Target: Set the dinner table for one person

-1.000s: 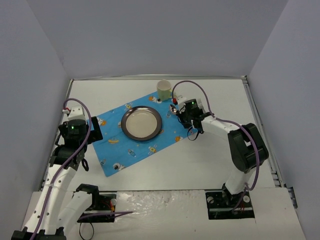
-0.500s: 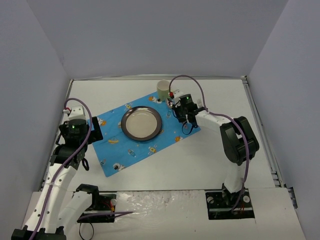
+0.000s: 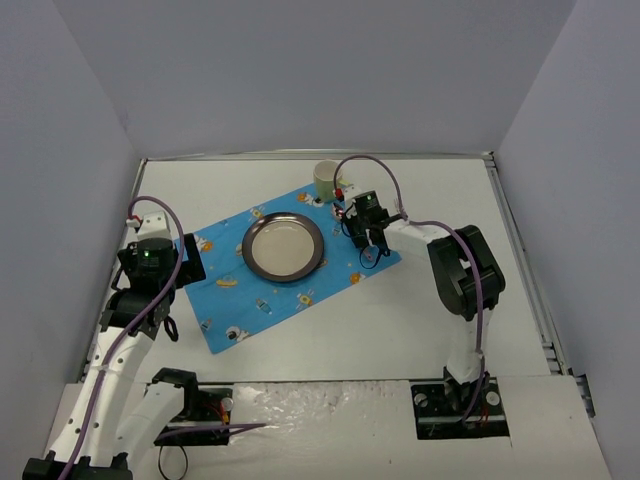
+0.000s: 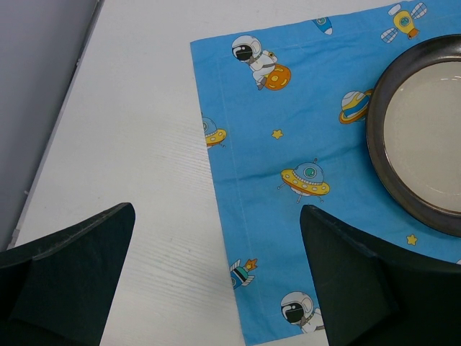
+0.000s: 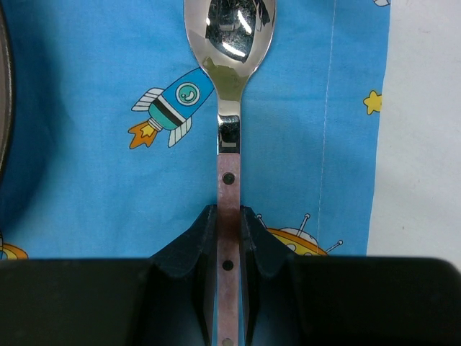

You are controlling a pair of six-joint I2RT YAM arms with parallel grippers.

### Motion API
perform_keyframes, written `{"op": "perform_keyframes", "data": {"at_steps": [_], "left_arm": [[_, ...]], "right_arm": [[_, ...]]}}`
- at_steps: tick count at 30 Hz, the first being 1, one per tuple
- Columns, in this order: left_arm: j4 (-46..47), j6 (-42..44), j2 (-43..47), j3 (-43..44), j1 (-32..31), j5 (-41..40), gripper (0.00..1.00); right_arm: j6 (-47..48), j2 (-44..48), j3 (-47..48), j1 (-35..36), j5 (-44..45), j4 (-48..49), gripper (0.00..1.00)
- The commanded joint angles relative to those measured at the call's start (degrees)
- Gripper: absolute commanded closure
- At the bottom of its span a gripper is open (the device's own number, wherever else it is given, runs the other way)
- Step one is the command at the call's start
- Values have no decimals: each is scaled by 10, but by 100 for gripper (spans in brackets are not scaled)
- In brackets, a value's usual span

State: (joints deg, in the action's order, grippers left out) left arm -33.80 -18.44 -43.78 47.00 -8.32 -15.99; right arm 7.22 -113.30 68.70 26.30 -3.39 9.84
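Observation:
The white dinner table [image 3: 440, 200] carries a blue space-print placemat [image 3: 228, 300] with a dark-rimmed round plate [image 3: 283, 246] at its middle. A pale cup [image 3: 326, 178] stands at the mat's far corner. My right gripper [image 3: 356, 217] is shut on the pinkish handle of a metal spoon [image 5: 230, 29]. The gripper [image 5: 229, 216] holds it just over the mat's right part [image 5: 86, 180], bowl pointing away, between the plate and the mat's edge. My left gripper [image 4: 216, 288] is open and empty over the mat's left edge [image 4: 238, 180]. The plate's rim shows in the left wrist view [image 4: 382, 166].
Pale lavender walls enclose the table on three sides. A metal rim [image 3: 515, 240] runs along the right edge. A loop of black cable [image 3: 372, 256] hangs from the right arm just above the mat's right corner.
My right gripper has moved a little left and down with the spoon, over the mat beside the plate. The left arm has not moved.

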Motion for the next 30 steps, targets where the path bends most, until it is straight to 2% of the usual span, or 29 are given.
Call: {"op": "perform_keyframes", "data": {"at_steps": [1,7,9,11,15,18,22,24,30], "left_arm": [[15,9,1,5,-3,-12,3],[15,8,2,5,-3,-11,3],[15,8,2,6,-4,-12,3],[15,8,3,6,-3,-13,3],[14,9,4,5,-3,-12,3],[15,9,3,6,-3,-12,3],[15,8,3,6,-3,-13,3],[15,8,4,6,-3,-12,3],[15,7,5,6,-3,-13,3]], "right_arm": [[17,3,18,0,10,0,100],[17,7,25,-3,17,-22,100],[15,9,27,-5,17,-27,95],[14,10,31,-5,18,-34,86],[11,17,34,-5,11,-43,82],[10,26,36,-5,10,-50,75],[6,41,40,-8,8,-63,56],[4,62,38,-10,6,-67,51],[6,136,12,-50,4,-76,42]]}}
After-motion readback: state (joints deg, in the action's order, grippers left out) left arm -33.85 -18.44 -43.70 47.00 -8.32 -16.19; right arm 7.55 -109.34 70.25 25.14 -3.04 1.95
